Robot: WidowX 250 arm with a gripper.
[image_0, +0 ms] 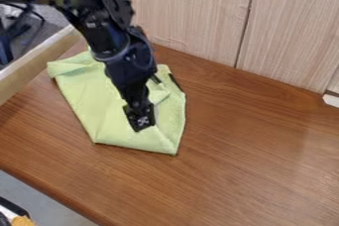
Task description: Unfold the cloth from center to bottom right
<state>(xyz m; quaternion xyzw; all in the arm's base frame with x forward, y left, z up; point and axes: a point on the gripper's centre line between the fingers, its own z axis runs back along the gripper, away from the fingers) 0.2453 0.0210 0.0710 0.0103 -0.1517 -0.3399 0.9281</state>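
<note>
My gripper [141, 120] hangs over the middle-right part of the light green cloth [106, 116], coming down from the upper left. The cloth lies on the brown wooden table, left of the view's centre, with a straight lower edge and a pointed corner at its lower right. Folded layers show to the right of the gripper, by the cloth's right side. Part of the cloth's middle and upper area is hidden behind the arm. Whether the gripper touches or holds the fabric cannot be told.
A light wood panel wall [192, 12] rises behind the brown table [258, 150]. A pale wooden rail [33, 66] runs along the left, with dark cables beyond it. A small white object [331, 100] sits at the right edge. Dark and orange items lie below the table's lower-left edge.
</note>
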